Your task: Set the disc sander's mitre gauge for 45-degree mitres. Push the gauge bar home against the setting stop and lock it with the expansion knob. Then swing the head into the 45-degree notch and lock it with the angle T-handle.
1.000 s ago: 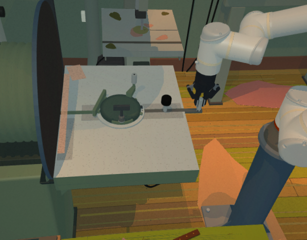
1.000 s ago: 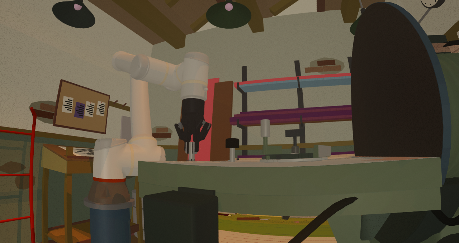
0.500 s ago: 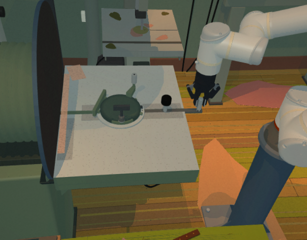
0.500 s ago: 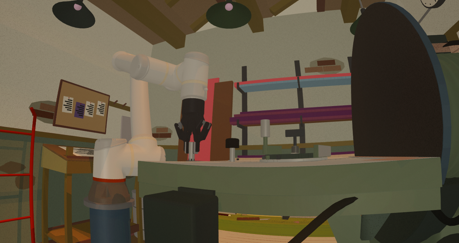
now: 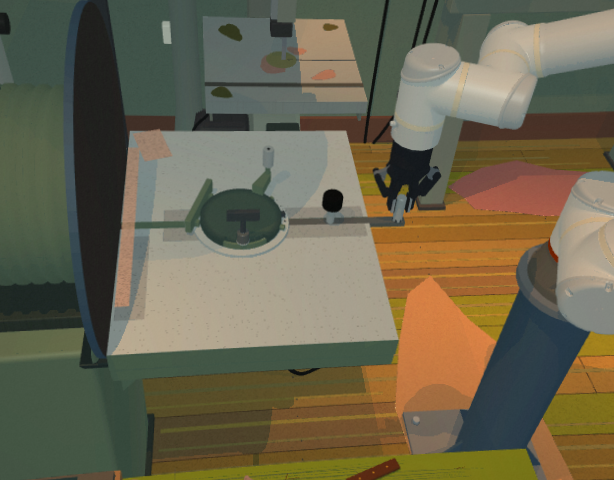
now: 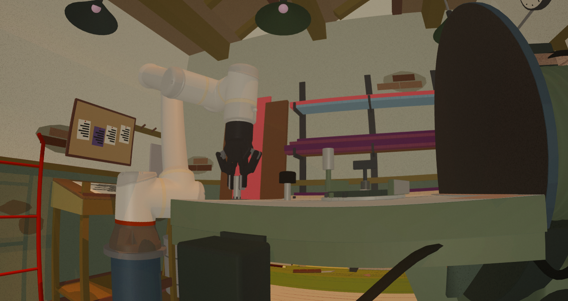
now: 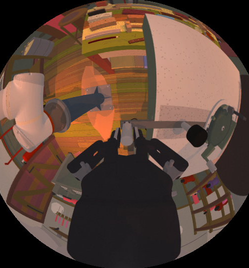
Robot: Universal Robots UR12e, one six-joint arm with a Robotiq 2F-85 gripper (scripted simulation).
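Observation:
On the sander table point(image 5: 245, 248) the mitre gauge bar point(image 5: 343, 221) lies in its slot, its outer end overhanging the table's right edge. A grey peg point(image 5: 399, 205) stands on that end. The black expansion knob point(image 5: 333, 200) stands on the bar near the edge. The round green gauge head point(image 5: 241, 219) carries a dark T-handle point(image 5: 242, 217), a fence point(image 5: 199, 205) and a grey-tipped lever point(image 5: 267, 157). My gripper point(image 5: 400, 209) sits over the peg point(image 7: 127, 132) with its fingers open around it, holding nothing.
The big dark sanding disc point(image 5: 93, 186) stands upright along the table's left edge. My arm's blue base column point(image 5: 514, 372) rises from the plank floor to the right. A second machine table point(image 5: 284, 64) stands behind.

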